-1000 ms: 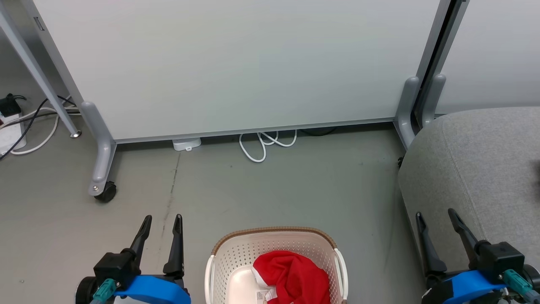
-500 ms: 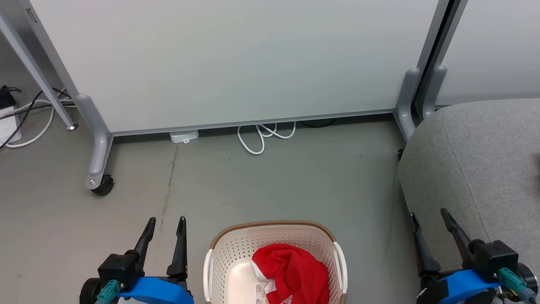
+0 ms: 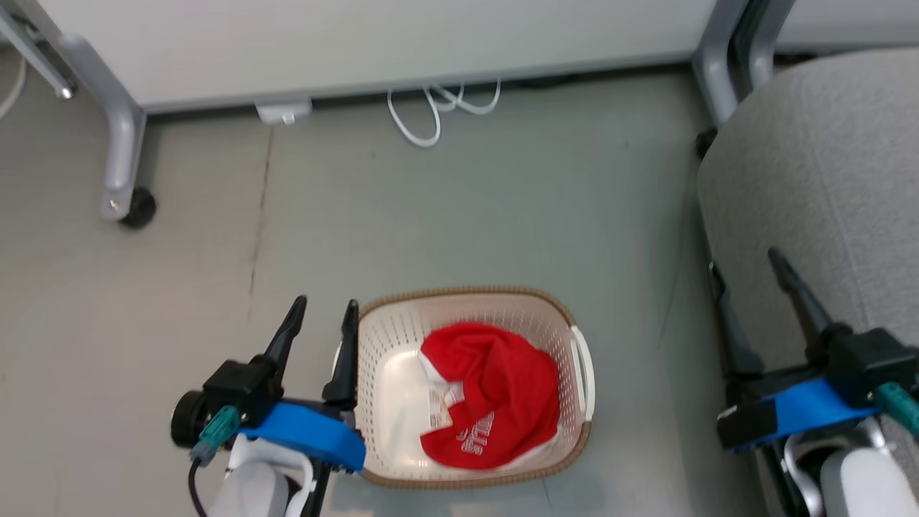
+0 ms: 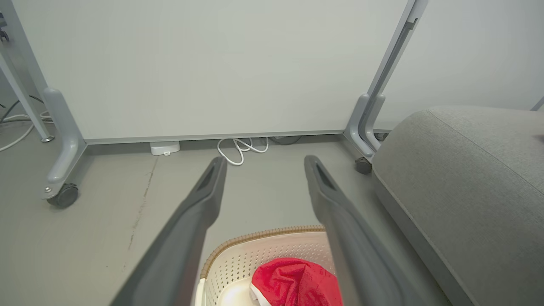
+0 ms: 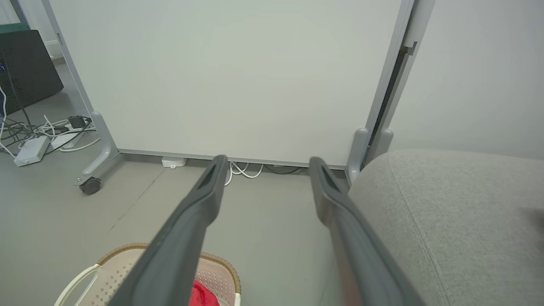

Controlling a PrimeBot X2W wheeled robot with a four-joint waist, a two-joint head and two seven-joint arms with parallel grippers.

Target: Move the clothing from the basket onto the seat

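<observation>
Beside the basket (image 3: 467, 291), left claw (image 3: 326, 303) and right claw (image 3: 744, 260) gape wide, both empty.

Not much to read here tbh. The soft red fabric garment (image 3: 502, 380) in the oval cream-white perforated plastic basket (image 3: 391, 334) has a line of white block lettering (image 3: 476, 439) near its lower edge, but it's too blurry to make out. Same with its small white tag (image 3: 436, 403): the print is way too tiny.

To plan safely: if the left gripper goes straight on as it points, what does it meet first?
The left gripper would probably meet the white panel first; depth is unclear.
</observation>
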